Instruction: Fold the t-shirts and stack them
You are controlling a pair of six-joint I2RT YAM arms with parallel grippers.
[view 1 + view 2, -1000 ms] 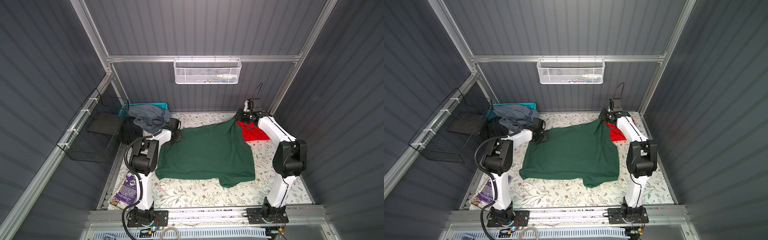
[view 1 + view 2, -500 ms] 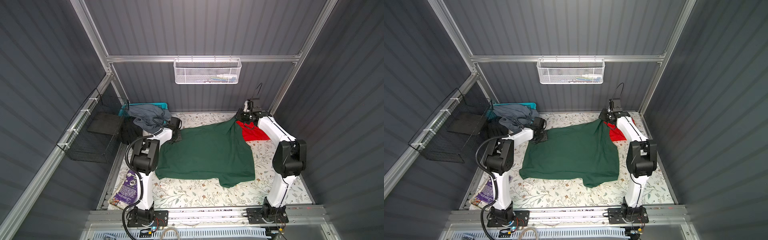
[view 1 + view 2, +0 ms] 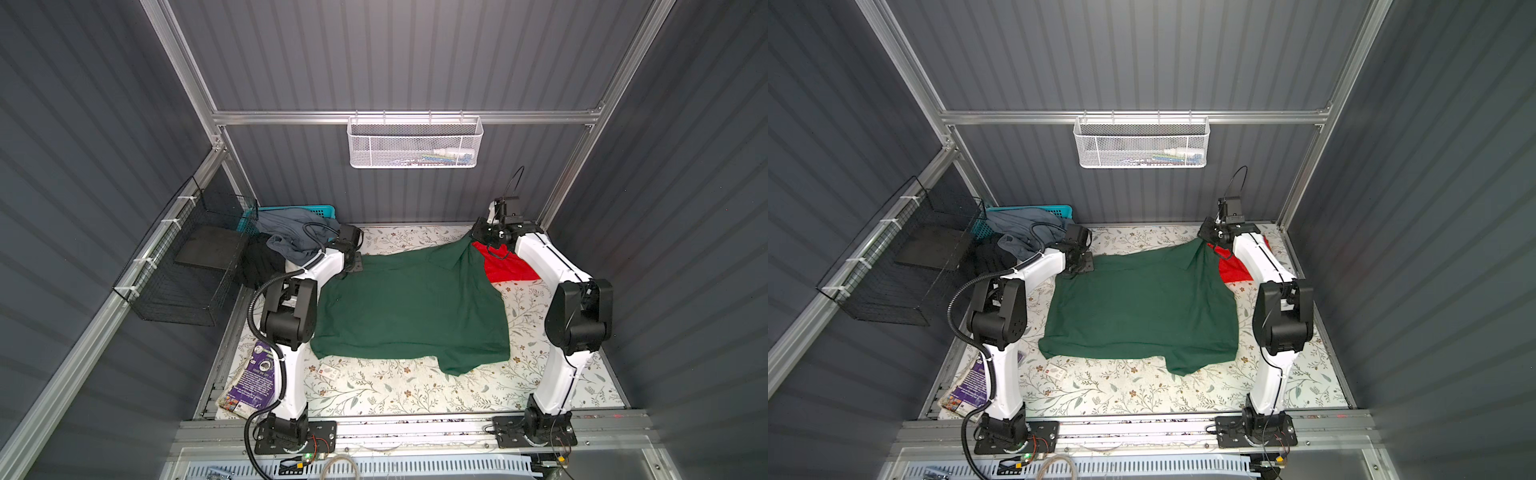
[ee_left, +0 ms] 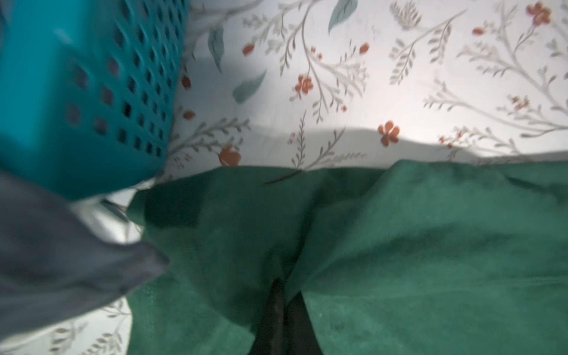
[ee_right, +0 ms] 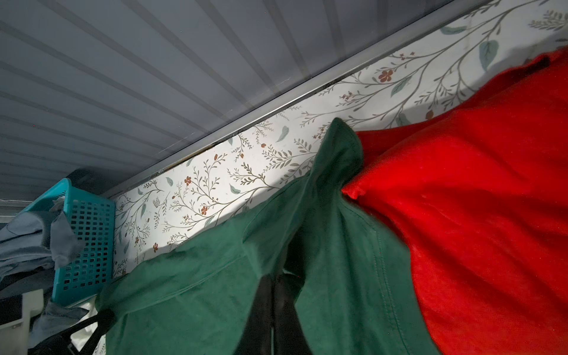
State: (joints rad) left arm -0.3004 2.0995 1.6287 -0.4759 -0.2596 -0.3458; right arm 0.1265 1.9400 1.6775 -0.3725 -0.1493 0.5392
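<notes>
A large dark green t-shirt (image 3: pixel 411 307) (image 3: pixel 1142 307) lies spread across the floral table in both top views. My left gripper (image 3: pixel 354 266) (image 3: pixel 1084 262) sits low at its far left corner. In the left wrist view the left gripper (image 4: pixel 284 289) is shut, with green t-shirt (image 4: pixel 399 261) fabric pinched between the black fingers. My right gripper (image 3: pixel 478 237) (image 3: pixel 1206 237) is shut on the far right corner and holds it raised in a peak. The right wrist view shows the right gripper (image 5: pixel 275 278) pinching the green t-shirt (image 5: pixel 199 292). A red t-shirt (image 3: pixel 509 268) (image 5: pixel 476 215) lies partly under that corner.
A teal basket (image 3: pixel 320 210) (image 4: pixel 76 92) with grey clothes (image 3: pixel 286 232) stands at the far left, beside a black garment (image 3: pixel 259 264). A black wire basket (image 3: pixel 187 266) hangs on the left wall and a white mesh basket (image 3: pixel 415 141) on the back wall. A purple booklet (image 3: pixel 253 382) and a small card (image 3: pixel 328 372) lie near the front.
My left gripper has closed on the green t-shirt's far left corner. The right arm and the shirt have stayed where they were.
</notes>
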